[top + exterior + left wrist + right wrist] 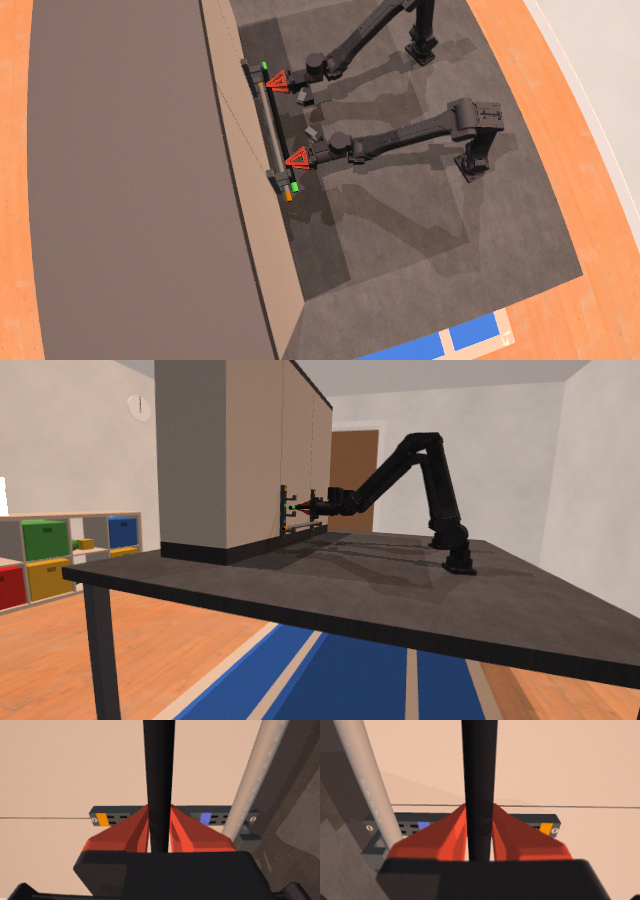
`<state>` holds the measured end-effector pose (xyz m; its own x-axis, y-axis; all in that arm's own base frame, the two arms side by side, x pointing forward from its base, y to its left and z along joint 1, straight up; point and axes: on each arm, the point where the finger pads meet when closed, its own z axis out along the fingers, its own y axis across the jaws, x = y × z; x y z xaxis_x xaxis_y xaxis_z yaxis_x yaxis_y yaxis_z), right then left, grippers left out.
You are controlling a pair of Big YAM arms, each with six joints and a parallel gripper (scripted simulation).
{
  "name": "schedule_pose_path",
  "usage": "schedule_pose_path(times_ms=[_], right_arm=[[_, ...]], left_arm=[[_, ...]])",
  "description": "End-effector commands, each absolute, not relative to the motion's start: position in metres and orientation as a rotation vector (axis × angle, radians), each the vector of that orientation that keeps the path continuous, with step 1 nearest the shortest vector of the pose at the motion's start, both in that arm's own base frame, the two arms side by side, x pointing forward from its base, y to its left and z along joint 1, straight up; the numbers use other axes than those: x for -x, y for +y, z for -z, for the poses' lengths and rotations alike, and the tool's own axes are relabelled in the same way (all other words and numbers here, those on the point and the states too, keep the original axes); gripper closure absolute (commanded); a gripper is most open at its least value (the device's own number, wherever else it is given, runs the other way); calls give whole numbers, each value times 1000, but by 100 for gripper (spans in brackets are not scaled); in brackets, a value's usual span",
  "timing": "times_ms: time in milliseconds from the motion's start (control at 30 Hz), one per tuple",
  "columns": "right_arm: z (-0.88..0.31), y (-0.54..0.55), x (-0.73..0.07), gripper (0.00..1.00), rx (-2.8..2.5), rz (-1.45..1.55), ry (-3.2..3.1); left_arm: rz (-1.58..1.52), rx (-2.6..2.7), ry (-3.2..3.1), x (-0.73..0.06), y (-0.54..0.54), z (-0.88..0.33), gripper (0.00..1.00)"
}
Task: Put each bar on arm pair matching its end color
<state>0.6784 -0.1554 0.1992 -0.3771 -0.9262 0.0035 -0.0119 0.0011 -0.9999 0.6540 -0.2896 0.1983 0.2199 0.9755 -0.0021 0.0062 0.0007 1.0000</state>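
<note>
Black bar with green ends (pixel 281 130) (pixel 292 507) (pixel 159 768) (pixel 479 768) is up in front of the dark gray wall rack (pixel 283 492) (pixel 189 809) (pixel 529 818), level from left to right. The left gripper (pixel 287 162) (pixel 297 507) (pixel 159 809) has its red fingers pinched on the bar near its left end. The right gripper (pixel 268 85) (pixel 479 810) pinches the same bar near its right end. On the left side of the rack, the bar's green end is near the small green label (pixel 285 505), just over the middle rack arm. I cannot tell if the bar touches the middle arms. Light gray bar with orange ends (pixel 272 130) (pixel 302 525) (pixel 257 772) (pixel 366 780) is lower down, on the bottom pair of arms. Those arms go with the small blue labels (pixel 206 819) (pixel 424 825), so it is not on its own color. The small orange labels (pixel 285 489) (pixel 102 820) (pixel 546 828) are at the top of the rack. The rack is on the tan wall (pixel 255 460), at the far side of the dark table (pixel 400 225) (pixel 350 585) from the robot.
</note>
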Motion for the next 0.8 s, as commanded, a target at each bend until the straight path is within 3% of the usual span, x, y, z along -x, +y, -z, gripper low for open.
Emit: schedule_pose_path(times_ms=[0,767], right_arm=[[-227,-171,-694,100,951,1507,1470],[-227,-177,-709,100,951,1507,1470]], left_arm=[[-1056,-1219,1026,-679,-289,-241,100],[-1056,-1219,1026,-695,-293,-242,100]])
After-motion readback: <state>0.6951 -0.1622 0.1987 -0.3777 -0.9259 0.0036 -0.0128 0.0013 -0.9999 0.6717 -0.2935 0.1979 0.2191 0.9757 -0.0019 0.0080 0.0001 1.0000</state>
